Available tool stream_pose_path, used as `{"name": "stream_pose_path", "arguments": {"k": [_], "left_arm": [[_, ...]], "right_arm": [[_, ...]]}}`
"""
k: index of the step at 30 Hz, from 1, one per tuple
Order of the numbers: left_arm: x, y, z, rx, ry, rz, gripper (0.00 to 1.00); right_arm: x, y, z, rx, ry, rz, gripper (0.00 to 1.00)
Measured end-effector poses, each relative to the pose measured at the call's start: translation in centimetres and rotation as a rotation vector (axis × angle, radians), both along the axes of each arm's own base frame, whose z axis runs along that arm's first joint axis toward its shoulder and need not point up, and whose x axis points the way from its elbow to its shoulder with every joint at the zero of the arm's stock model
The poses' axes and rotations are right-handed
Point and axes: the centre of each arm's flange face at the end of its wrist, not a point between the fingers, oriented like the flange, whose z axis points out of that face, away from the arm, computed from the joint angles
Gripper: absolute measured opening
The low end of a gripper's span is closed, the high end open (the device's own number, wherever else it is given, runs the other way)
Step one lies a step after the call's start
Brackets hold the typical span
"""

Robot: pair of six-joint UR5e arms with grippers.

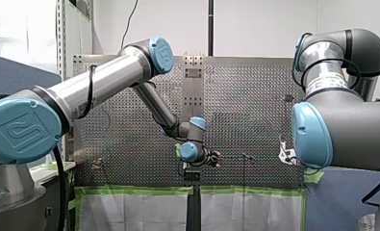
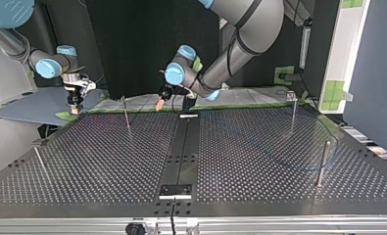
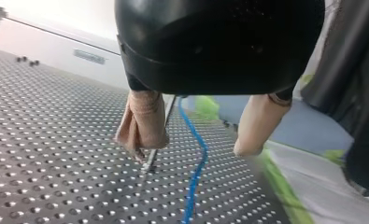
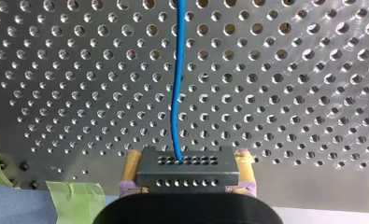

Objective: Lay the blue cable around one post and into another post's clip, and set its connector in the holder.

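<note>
Clamping rigid connector [image 4: 188, 179] in my right gripper [image 4: 189, 163]. Straddling blue cable [image 3: 191, 186] with my left gripper [image 3: 194, 147], spread wide — probably limp, light; pinch near post [image 3: 150, 161].

blue cable [image 3: 197, 158] beneath pincer [image 3: 195, 147] (spread wide)

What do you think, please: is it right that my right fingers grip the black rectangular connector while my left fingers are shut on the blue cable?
No: the left wrist view shows my left fingers apart, the blue cable passing ungripped between them. My right fingers do grip the black rectangular connector.
</note>
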Motion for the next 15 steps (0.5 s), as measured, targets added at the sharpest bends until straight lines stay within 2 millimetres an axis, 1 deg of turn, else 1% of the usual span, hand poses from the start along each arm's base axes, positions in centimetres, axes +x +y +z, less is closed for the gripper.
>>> {"name": "stream_pose_path", "arguments": {"k": [7,15], "left_arm": [[-1.2,-0.1,-0.4,0.072,0.027,-0.055,1.0],[-2.2,-0.4,-0.6,0.096,0.062,-0.091,1.0]], "right_arm": [[0.0,0.1,-0.2,0.003,-0.001,0.0,0.0],[0.1,0.1,-0.3,0.003,-0.012,0.006,0.0]]}}
